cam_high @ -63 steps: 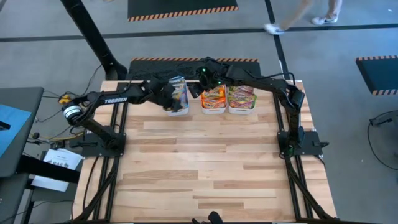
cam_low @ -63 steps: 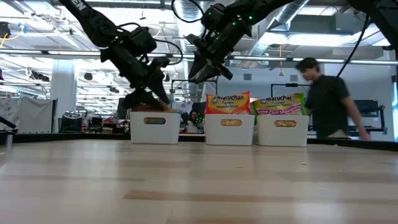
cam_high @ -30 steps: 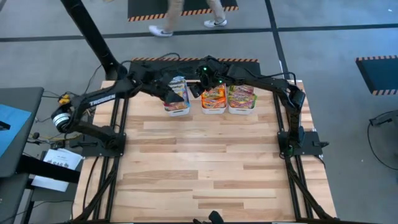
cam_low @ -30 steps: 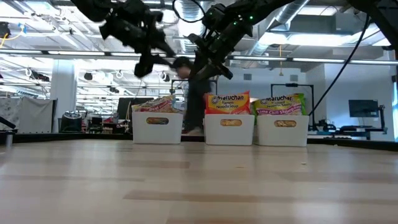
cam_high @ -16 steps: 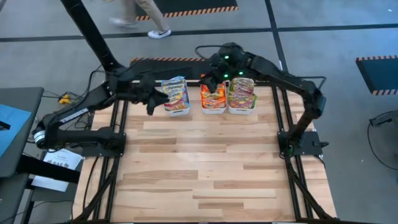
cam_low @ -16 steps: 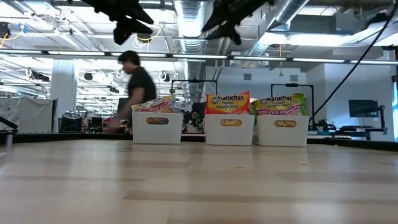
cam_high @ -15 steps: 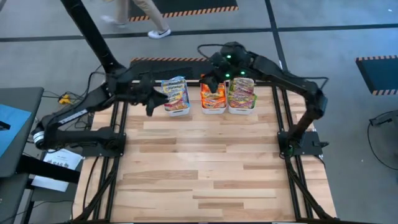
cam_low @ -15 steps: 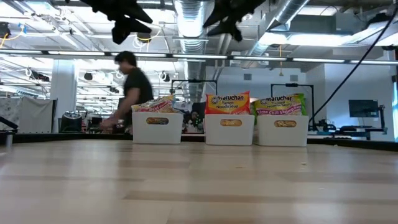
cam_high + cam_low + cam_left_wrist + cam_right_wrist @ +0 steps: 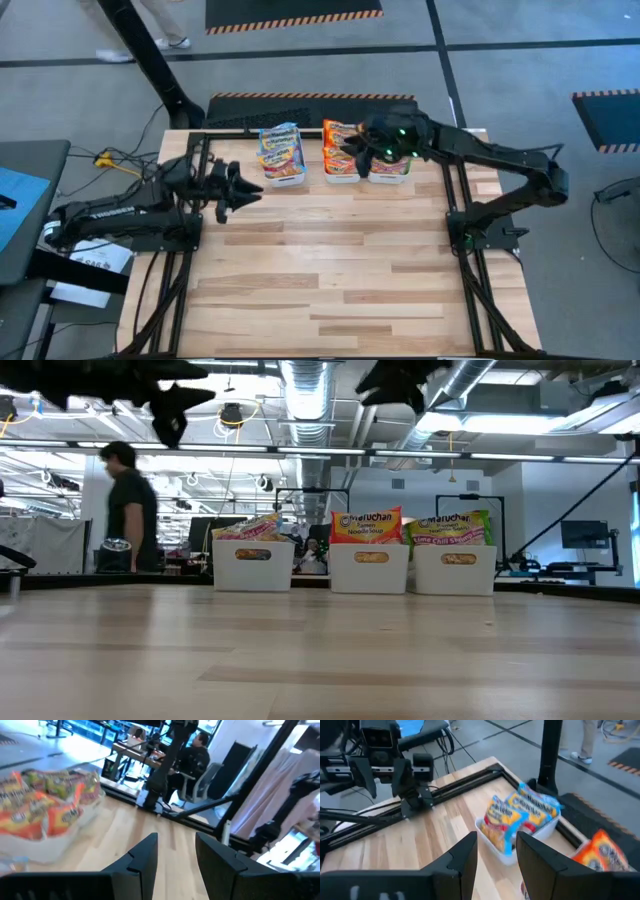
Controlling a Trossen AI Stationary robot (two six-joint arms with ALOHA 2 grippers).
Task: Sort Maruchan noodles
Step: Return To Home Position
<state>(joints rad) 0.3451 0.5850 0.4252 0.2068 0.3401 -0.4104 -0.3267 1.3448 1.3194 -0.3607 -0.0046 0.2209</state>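
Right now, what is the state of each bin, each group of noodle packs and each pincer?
Left white bin: filled.
Blue Maruchan packs: in the left white bin, tilted.
Middle white bin: filled.
Orange Maruchan packs: in the middle white bin, upright.
Right white bin: filled.
Green Maruchan packs: in the right white bin, upright.
Left pincer: open, empty.
Right pincer: open, empty.

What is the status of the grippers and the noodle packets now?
Left gripper open, empty, above table by left bin. Right gripper open, empty, high over middle bin. Maruchan noodles all in white bins. Nothing in the way.
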